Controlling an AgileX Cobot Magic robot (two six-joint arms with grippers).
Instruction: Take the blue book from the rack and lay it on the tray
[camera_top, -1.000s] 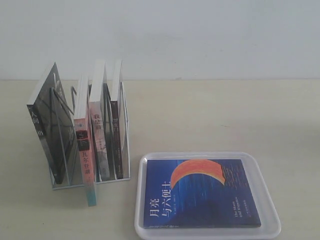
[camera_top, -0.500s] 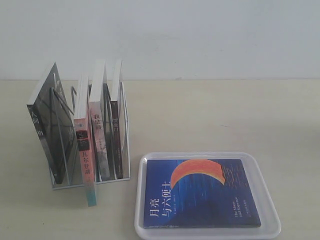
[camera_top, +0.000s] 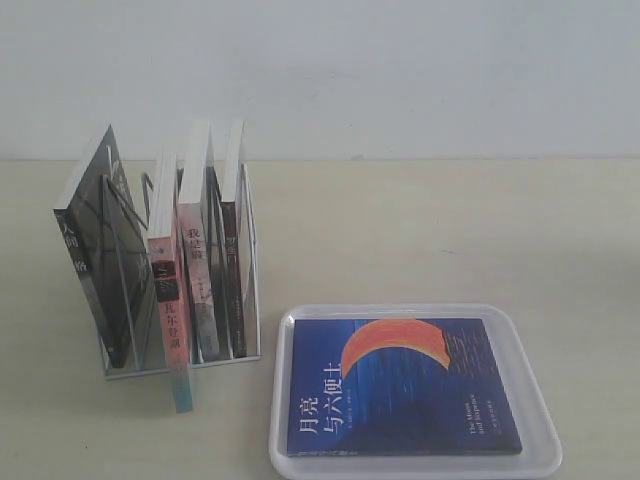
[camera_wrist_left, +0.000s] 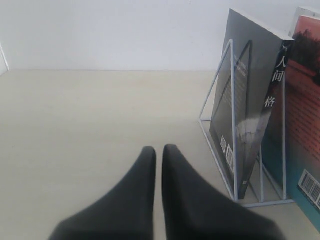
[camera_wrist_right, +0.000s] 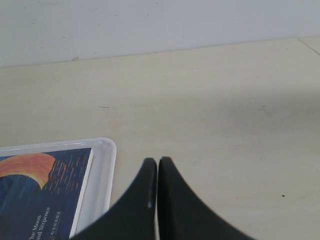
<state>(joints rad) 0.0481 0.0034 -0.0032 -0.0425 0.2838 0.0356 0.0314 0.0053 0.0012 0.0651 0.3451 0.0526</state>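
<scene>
The blue book (camera_top: 402, 385) with its orange-red crescent lies flat, cover up, inside the white tray (camera_top: 538, 400) at the front right of the table. The right wrist view shows a corner of the blue book (camera_wrist_right: 35, 195) in the tray (camera_wrist_right: 102, 175). The white wire rack (camera_top: 250, 290) stands at the left holding several other books. Neither arm appears in the exterior view. My left gripper (camera_wrist_left: 159, 149) is shut and empty over bare table beside the rack (camera_wrist_left: 220, 150). My right gripper (camera_wrist_right: 157, 161) is shut and empty, just off the tray's corner.
In the rack stand a black-grey book (camera_top: 98, 265), a pink-red-spined book with a teal bottom (camera_top: 170, 310) and two more books. The black-grey book (camera_wrist_left: 250, 115) fills the end slot in the left wrist view. A pale wall (camera_top: 400, 70) backs the table.
</scene>
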